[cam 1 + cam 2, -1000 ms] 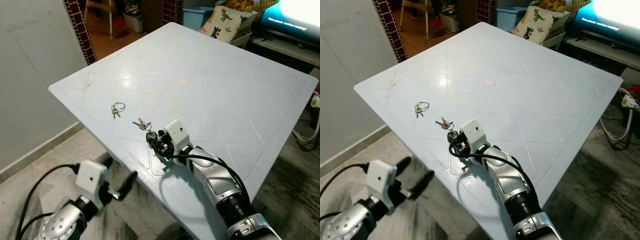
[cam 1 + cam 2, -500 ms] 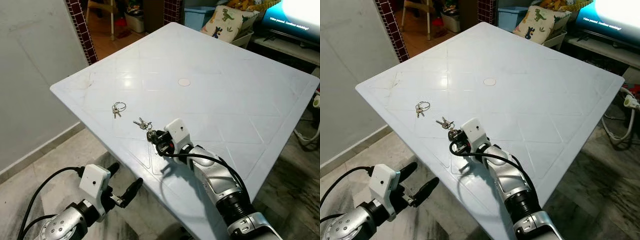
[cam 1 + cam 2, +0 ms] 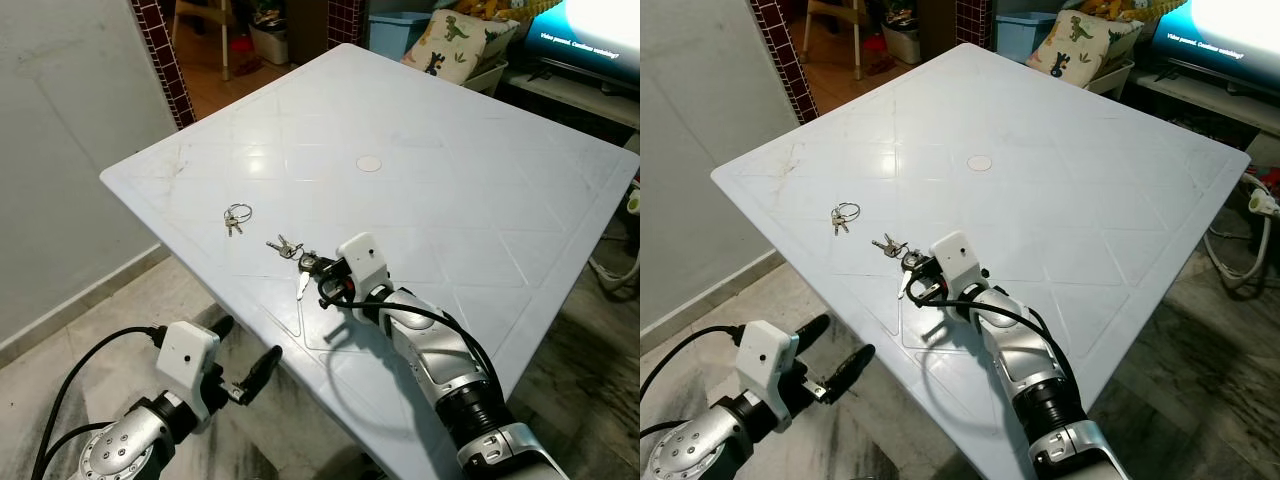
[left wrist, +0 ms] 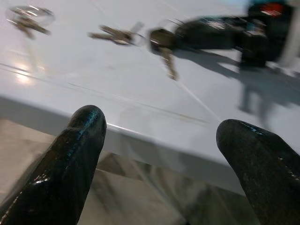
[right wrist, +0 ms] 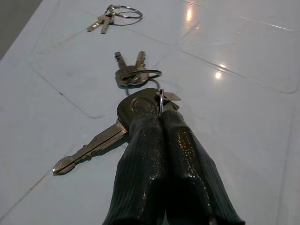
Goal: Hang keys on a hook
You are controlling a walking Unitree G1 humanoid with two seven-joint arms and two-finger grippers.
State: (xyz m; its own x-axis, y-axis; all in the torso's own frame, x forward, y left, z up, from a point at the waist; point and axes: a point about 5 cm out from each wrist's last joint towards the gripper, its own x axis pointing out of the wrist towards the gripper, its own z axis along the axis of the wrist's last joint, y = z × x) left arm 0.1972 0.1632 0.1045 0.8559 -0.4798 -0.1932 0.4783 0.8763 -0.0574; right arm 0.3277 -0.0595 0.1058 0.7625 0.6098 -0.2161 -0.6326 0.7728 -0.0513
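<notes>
Nearest the robot, the left gripper (image 3: 245, 377) hung below the near-left edge of the white bench (image 3: 480, 190), fingers spread wide and holding nothing; over the last second it had drifted slightly but stayed idle off the bench. Beyond it, the right gripper (image 3: 322, 281) lay low on the bench near its near-left edge, its two black fingers pressed together on the ring of a bunch of keys (image 5: 133, 110). Compared with a second earlier, the right gripper had shifted a little to the right and a long key (image 3: 303, 286) now trailed out from its tips toward the near left, lying flat on the surface. In my judgement this indicated that the grasp on the bunch had been secured, though the keys had not yet been lifted clear of the bench. The held bunch sat directly at the fingertips, with two smaller keys on a separate ring fanned just beyond them on the far-left side. Farther left lay another key ring (image 3: 236, 216), well apart from the gripper and untouched. No hook could be made out on the bench, so the hanging step remained outstanding.
</notes>
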